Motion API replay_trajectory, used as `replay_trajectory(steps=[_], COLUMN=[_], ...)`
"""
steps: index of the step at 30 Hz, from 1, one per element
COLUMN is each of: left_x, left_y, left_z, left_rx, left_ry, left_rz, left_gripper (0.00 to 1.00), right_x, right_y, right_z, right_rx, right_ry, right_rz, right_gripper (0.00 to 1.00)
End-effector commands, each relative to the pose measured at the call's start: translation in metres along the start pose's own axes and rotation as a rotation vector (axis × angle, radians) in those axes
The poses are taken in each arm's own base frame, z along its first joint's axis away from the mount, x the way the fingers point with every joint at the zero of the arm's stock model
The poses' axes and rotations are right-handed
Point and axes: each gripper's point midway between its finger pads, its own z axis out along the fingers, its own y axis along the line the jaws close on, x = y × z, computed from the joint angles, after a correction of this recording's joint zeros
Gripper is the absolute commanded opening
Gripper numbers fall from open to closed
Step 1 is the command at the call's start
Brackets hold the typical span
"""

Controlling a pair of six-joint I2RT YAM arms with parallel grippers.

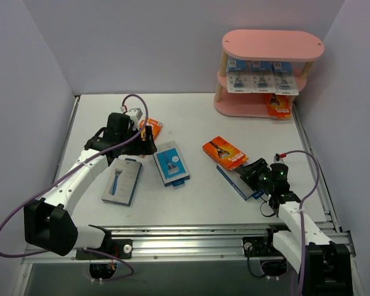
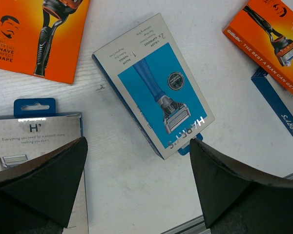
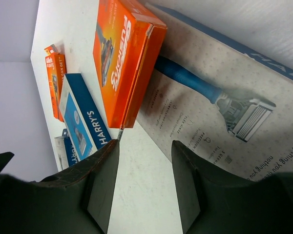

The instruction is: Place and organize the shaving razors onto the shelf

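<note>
The pink shelf (image 1: 268, 46) stands at the back right, with three white-blue razor cards (image 1: 261, 77) on its middle board and an orange box (image 1: 279, 106) on the bottom one. My left gripper (image 1: 147, 143) (image 2: 136, 141) hangs open over bare table. It sits between a grey razor pack (image 2: 36, 141) and a blue razor box (image 2: 154, 87), with an orange box (image 2: 34, 34) beyond. My right gripper (image 1: 254, 172) (image 3: 145, 142) is open with nothing between its fingers. Just ahead of it, an orange box (image 3: 127, 53) leans on a large grey-blue razor pack (image 3: 224, 112).
More packs lie mid-table: the blue box (image 1: 171, 163), the grey pack (image 1: 122, 180) and an orange box (image 1: 151, 127) by the left wrist. Grey walls close the table in on three sides. A metal rail (image 1: 203, 237) runs along the near edge.
</note>
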Motion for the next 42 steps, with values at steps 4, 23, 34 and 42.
replay_trajectory(steps=[4,23,34,42], left_x=[-0.016,-0.016,-0.015,-0.015], left_y=[-0.011,-0.012,-0.013,-0.013], left_z=[-0.006,-0.006,-0.005,-0.005], left_rx=[0.037,0.046,0.049,0.051], left_ry=[-0.038,-0.033,-0.029,-0.028], left_rz=[0.019,0.021,0.019,0.021], left_gripper=[0.95,0.95,0.94,0.95], right_x=[-0.018,-0.022,-0.019,-0.015], right_y=[0.032,0.033,0.03,0.026], right_z=[-0.001,0.024,0.029,0.036], right_rx=[-0.1,-0.059,-0.069,-0.064], right_ry=[-0.04,0.039,0.053,0.079], right_rz=[-0.037,-0.038,-0.027,-0.02], right_gripper=[0.43,0.33,0.18,0.2])
